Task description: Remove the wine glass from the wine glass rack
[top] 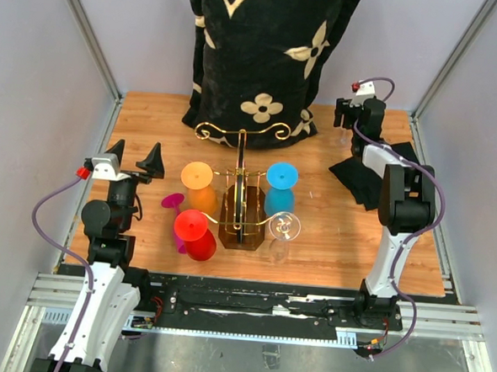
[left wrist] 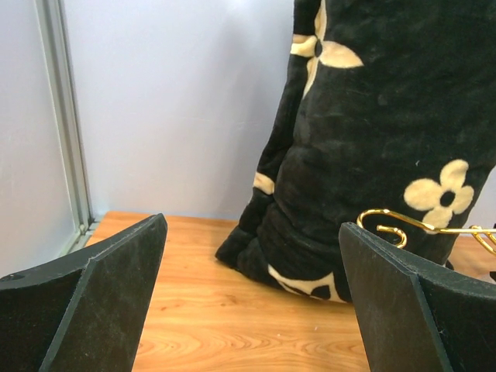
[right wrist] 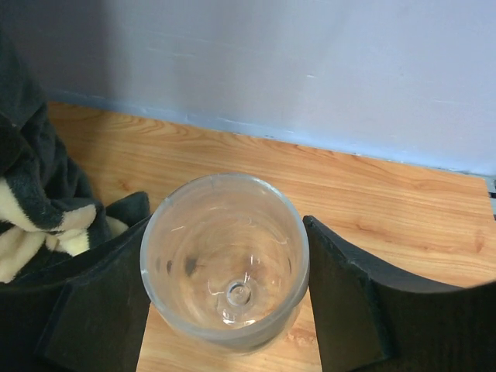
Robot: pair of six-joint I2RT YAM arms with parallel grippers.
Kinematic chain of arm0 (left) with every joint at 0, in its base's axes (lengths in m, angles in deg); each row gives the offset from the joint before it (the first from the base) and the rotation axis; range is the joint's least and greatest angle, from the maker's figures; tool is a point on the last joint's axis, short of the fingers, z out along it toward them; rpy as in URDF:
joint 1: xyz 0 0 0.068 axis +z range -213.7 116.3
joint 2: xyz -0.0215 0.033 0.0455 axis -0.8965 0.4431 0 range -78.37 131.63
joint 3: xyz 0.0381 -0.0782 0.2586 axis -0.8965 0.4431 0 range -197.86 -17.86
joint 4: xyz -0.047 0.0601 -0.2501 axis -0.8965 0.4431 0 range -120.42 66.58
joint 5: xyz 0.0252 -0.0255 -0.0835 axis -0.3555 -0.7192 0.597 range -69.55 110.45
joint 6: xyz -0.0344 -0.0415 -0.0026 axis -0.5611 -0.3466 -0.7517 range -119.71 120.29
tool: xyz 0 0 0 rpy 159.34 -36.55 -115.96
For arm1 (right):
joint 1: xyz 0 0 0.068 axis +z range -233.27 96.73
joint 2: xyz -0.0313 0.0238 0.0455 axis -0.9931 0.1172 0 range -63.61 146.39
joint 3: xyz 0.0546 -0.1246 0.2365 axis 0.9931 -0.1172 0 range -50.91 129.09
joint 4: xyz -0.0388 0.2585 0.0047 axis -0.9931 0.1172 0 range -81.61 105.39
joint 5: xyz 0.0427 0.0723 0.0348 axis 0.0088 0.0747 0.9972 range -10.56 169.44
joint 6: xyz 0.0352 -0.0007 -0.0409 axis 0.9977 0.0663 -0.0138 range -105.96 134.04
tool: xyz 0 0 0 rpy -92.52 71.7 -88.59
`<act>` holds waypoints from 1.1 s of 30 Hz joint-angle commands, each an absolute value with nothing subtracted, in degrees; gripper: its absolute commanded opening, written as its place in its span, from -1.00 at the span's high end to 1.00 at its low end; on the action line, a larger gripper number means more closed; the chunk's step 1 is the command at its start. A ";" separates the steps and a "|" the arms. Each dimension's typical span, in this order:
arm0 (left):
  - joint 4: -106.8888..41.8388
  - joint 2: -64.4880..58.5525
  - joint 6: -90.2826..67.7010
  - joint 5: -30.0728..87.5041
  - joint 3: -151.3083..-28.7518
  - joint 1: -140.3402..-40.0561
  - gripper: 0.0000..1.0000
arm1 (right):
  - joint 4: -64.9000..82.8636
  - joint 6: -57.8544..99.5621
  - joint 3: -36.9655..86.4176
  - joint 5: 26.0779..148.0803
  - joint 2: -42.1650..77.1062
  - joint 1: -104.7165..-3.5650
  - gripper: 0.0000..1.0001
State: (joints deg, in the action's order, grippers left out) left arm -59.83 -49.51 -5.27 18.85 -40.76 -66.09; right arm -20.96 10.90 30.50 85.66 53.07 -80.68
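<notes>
A clear wine glass (right wrist: 225,263) stands upright between my right gripper's (right wrist: 226,218) two black fingers, which press on both sides of its bowl; I look down into it. In the top view that right gripper (top: 351,116) is at the far right back of the table, well away from the wine glass rack (top: 242,137), a gold wire stand on a dark brown base (top: 242,228) in the middle. Another clear glass (top: 285,226) hangs on the rack's front right arm. At the table's left, my left gripper (top: 136,158) is open and holds nothing.
Orange (top: 197,176), blue (top: 281,175) and red (top: 191,225) glasses hang around the rack, and a magenta one (top: 173,201) is at its left. A black blanket with cream flowers (top: 260,60) fills the back. A black cloth (top: 372,172) lies under the right arm.
</notes>
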 commanded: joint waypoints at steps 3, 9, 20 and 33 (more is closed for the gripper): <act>-60.98 -49.93 -4.28 18.14 -40.07 -66.34 -0.99 | -28.99 9.99 25.28 80.46 52.84 -80.41 -0.35; -60.38 -49.81 -4.37 19.07 -40.51 -66.34 -0.99 | -29.45 11.23 22.89 78.04 50.57 -80.77 -0.88; -59.57 -49.74 -4.41 19.26 -40.99 -66.34 -0.99 | -29.26 13.31 20.47 76.22 43.00 -83.09 -0.97; -53.06 -47.99 -6.64 10.58 -44.74 -66.34 -0.92 | -7.05 19.84 6.62 73.04 6.38 -76.60 -0.97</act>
